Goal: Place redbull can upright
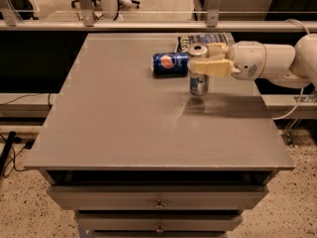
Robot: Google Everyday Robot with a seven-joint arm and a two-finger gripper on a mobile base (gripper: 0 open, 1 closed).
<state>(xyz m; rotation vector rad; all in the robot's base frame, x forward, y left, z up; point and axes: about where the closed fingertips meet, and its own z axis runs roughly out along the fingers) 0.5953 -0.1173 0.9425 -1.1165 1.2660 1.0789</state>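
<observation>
The redbull can (198,79) is a slim silver-and-blue can with a shiny top. It is upright, its base at or just above the grey table (124,128), right of centre toward the back. My gripper (200,57) comes in from the right on a white arm and is letting go of the redbull can near its top, one cream finger (208,67) across its front. A dark blue Pepsi can (170,64) lies on its side just left of it.
A dark blue snack bag (205,38) lies flat at the table's back edge, behind the gripper. Drawers (158,202) sit under the table front. A metal rail runs behind the table. Cables lie on the floor at left.
</observation>
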